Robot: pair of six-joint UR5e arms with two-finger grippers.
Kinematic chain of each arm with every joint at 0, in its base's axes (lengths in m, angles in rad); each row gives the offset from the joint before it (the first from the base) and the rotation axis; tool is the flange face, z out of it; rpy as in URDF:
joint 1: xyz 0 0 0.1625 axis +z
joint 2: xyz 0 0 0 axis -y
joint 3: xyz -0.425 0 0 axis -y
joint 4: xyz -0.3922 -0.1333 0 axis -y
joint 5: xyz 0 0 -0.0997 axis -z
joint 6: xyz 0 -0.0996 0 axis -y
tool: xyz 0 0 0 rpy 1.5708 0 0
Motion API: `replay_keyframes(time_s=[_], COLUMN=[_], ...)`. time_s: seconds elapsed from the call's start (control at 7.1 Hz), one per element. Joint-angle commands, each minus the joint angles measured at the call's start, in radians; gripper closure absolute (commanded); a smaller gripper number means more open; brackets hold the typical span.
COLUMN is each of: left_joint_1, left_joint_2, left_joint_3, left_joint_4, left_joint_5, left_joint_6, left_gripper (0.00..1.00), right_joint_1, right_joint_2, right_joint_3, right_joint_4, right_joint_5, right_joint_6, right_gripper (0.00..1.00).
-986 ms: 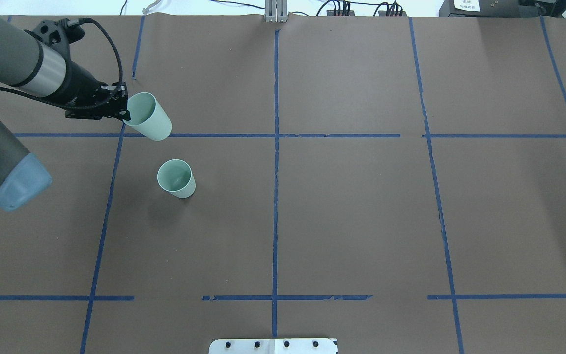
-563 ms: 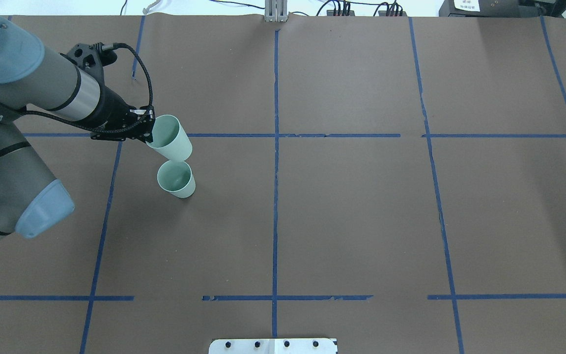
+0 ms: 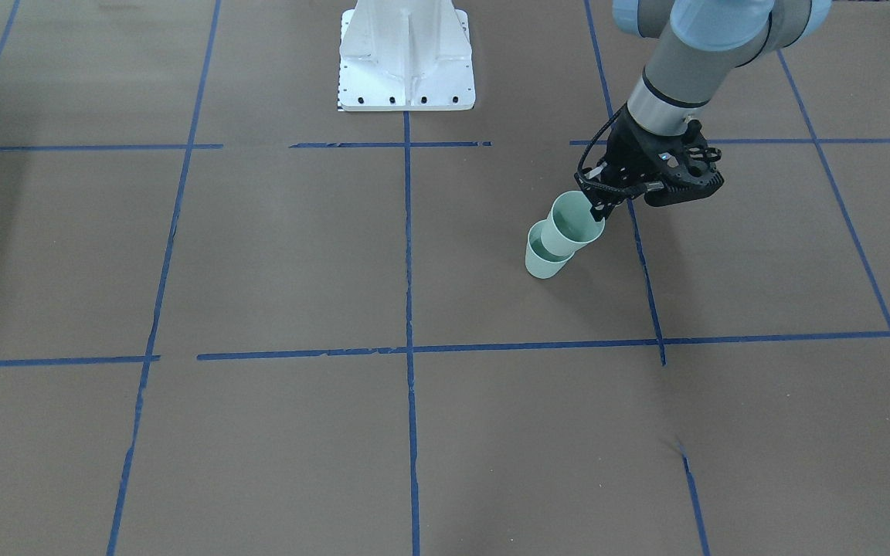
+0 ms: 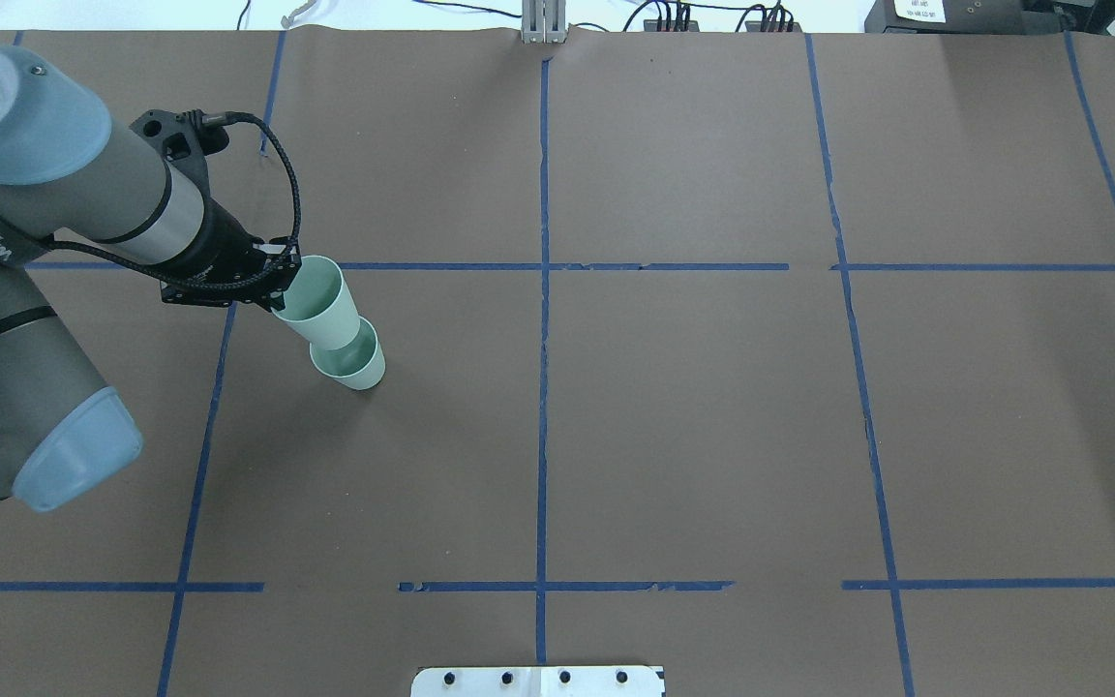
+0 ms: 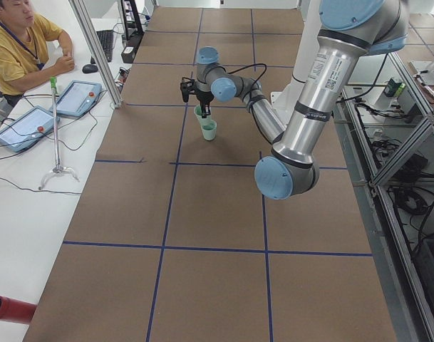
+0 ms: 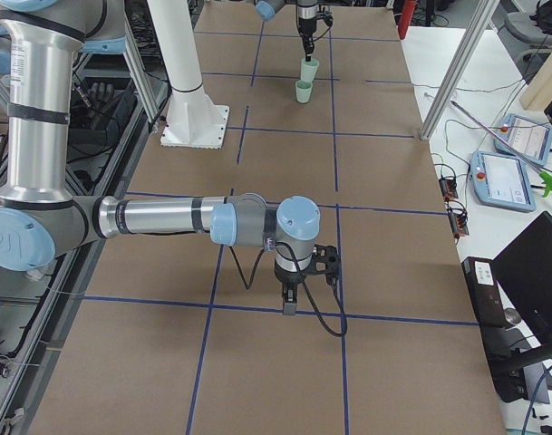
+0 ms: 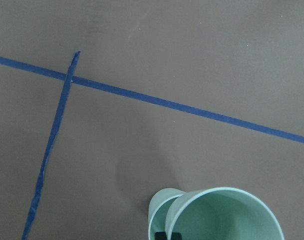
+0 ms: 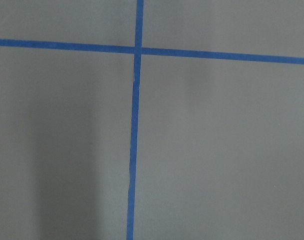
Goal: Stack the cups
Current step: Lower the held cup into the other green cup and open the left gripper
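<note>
Two pale mint-green cups. One cup point(image 4: 360, 369) stands upright on the brown table left of centre; it also shows in the front view point(image 3: 541, 264). My left gripper point(image 4: 279, 290) is shut on the rim of the other cup point(image 4: 320, 308), holding it tilted with its base at the standing cup's mouth. The front view shows the held cup point(image 3: 572, 224) below the left gripper point(image 3: 596, 205). The left wrist view shows the held cup point(image 7: 226, 215) overlapping the standing cup point(image 7: 158, 210). My right gripper point(image 6: 289, 308) hangs low over bare table far from the cups; I cannot tell if it is open or shut.
Blue tape lines point(image 4: 543, 266) divide the brown table into squares. The robot's white base plate point(image 3: 406, 54) is at the near edge. An operator point(image 5: 17, 50) and tablets point(image 5: 28, 125) are beside the far side of the table.
My left gripper has carried the held cup toward the robot, from beyond the tape line to directly over the standing cup. The standing cup has not moved.
</note>
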Motion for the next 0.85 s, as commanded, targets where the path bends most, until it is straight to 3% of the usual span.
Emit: replay_keyframes(time_s=[0.0,0.28,0.42,0.56,0.7], left_joint_1=[0.045,0.045,0.045,0.045,0.045], left_joint_2=[-0.016,-0.016,-0.013,-0.011,-0.013], left_joint_3=[0.007,0.008,0.01,0.011,0.011], left_joint_4=[0.008,0.01,0.01,0.01,0.01], left_joint_5=[0.057,0.059,0.059,0.06,0.062], left_joint_6=[-0.008,-0.008,-0.008,-0.008,-0.008], left_gripper=[1.0,1.0,0.91,0.42,0.23], right_joint_1=[-0.001,-0.001,0.001,0.001,0.001], right_joint_2=[0.0,0.0,0.0,0.0,0.0], right_joint_3=[0.0,0.0,0.0,0.0,0.0], right_joint_4=[0.0,0.0,0.0,0.0,0.0], right_joint_5=[0.0,0.0,0.0,0.0,0.0], right_joint_6=[0.0,0.0,0.0,0.0,0.0], right_gripper=[0.0,0.0,0.0,0.0,0.0])
